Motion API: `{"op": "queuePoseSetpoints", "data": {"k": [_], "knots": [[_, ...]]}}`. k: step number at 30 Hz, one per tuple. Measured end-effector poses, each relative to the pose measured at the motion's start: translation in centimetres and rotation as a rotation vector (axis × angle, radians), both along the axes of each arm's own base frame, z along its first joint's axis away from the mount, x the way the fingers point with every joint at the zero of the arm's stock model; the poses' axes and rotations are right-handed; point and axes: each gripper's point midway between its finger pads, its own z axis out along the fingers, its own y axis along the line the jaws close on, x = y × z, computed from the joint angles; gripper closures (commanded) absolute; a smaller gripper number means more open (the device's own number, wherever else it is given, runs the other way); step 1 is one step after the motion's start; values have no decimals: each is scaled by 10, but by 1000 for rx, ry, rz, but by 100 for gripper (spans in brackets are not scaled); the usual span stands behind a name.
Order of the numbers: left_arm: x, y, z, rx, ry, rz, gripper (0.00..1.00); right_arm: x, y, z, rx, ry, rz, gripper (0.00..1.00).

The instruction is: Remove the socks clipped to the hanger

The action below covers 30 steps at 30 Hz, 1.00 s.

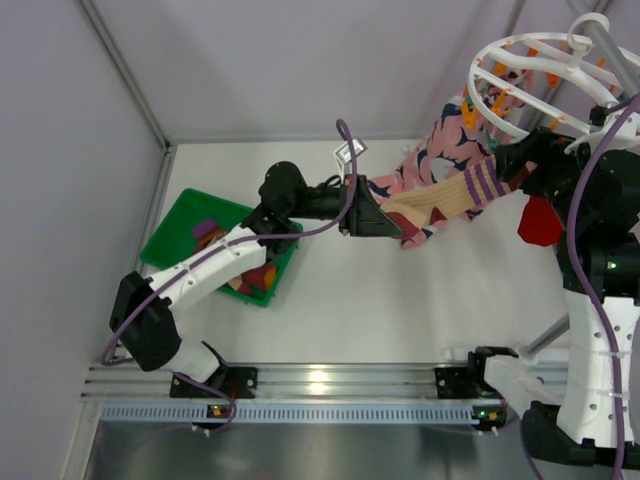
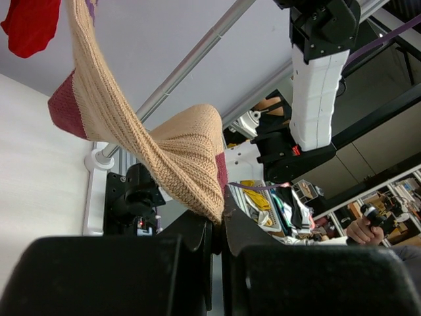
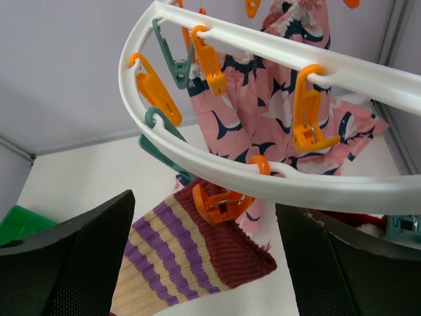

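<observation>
Remaining clipped: tan sock (image 2: 177, 158), toe pinched by left claw (image 2: 218, 230), right claw (image 3: 207, 263) wide at its peg (image 3: 220, 205); red sock (image 1: 540, 222), seemingly; others in bin (image 1: 175, 225).

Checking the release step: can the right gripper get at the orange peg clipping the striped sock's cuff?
Probably yes: the right gripper is open, and the orange peg lies ahead between its fingers with nothing between; the hanger ring runs close above.
</observation>
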Motion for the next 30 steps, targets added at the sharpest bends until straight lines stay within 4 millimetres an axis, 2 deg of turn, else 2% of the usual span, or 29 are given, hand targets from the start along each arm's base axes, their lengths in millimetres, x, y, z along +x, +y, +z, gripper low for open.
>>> {"op": "queuePoseSetpoints", "data": {"k": [8, 17, 20, 22, 23, 24, 30], "knots": [[-2, 1, -4, 8, 6, -6, 100, 10, 1, 5, -2, -69, 9, 19], [-2, 1, -8, 15, 16, -6, 100, 20, 1, 3, 3, -101, 7, 28], [-2, 1, -9, 18, 20, -6, 100, 22, 0, 5, 7, -115, 5, 37], [-2, 1, -10, 19, 20, -6, 100, 24, 0, 6, 15, -129, 3, 54], [-2, 1, -10, 19, 21, -6, 100, 25, 0, 5, 20, -130, 2, 67], [-2, 1, -10, 19, 21, -6, 100, 25, 0, 3, 22, -131, 2, 100], [-1, 1, -19, 33, 36, -1, 100, 29, 3, 0, 57, -131, 5, 100]]}}
